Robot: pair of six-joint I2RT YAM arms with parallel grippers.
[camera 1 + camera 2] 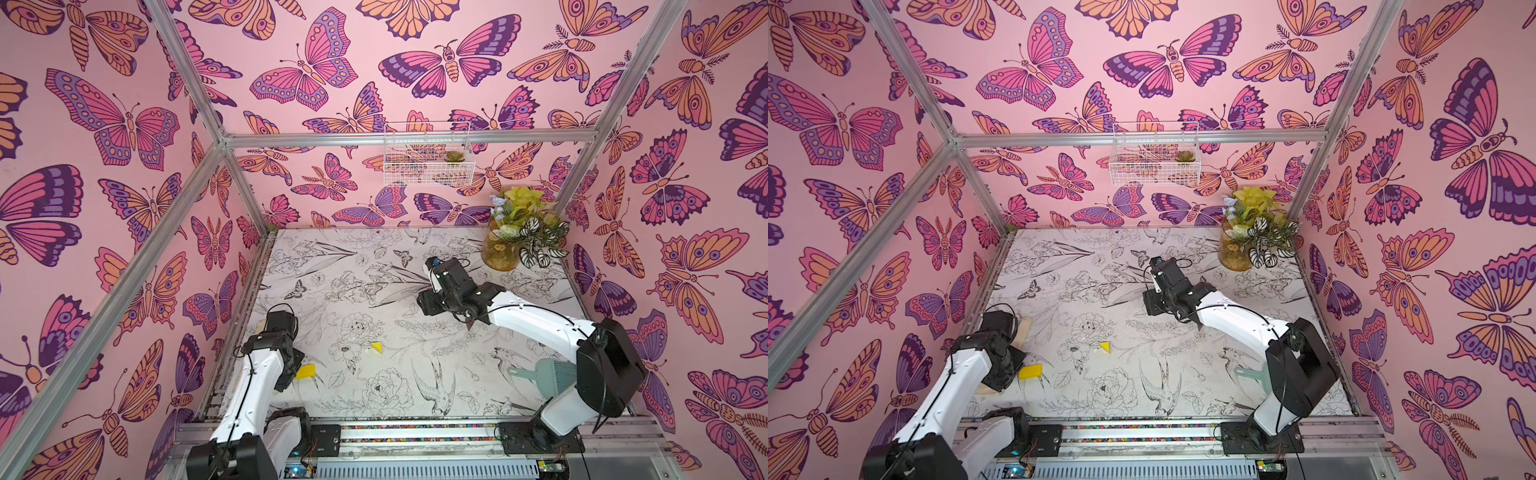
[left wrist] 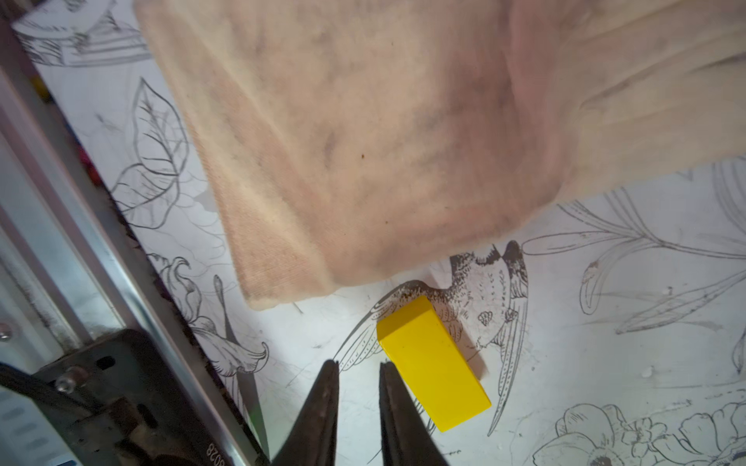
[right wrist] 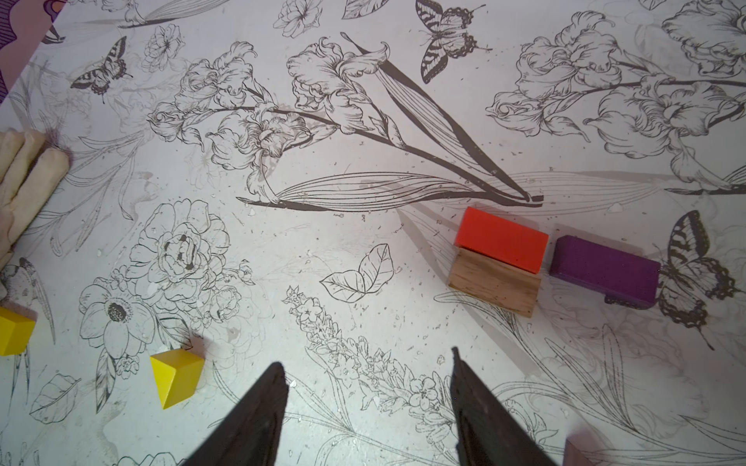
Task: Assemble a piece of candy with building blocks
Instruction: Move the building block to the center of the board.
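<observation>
Yellow rectangular wooden block (image 2: 434,363) lies at lower centre of the left wrist view, just beside the nearly closed, empty left gripper (image 2: 357,369), long axis roughly along the fingers. Left arm is nearer. Right gripper (image 3: 367,363) hangs spread and empty; red rectangular block (image 3: 502,242) touches plain-wood block (image 3: 494,286), purple block (image 3: 603,270) just beside them.

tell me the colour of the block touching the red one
Plain wood, best seen in the right wrist view.

The only writing I can find is on the black plate at the table's rail, low in the left wrist view: small white upside-down digits, maybe "028", partly cut off.
</observation>
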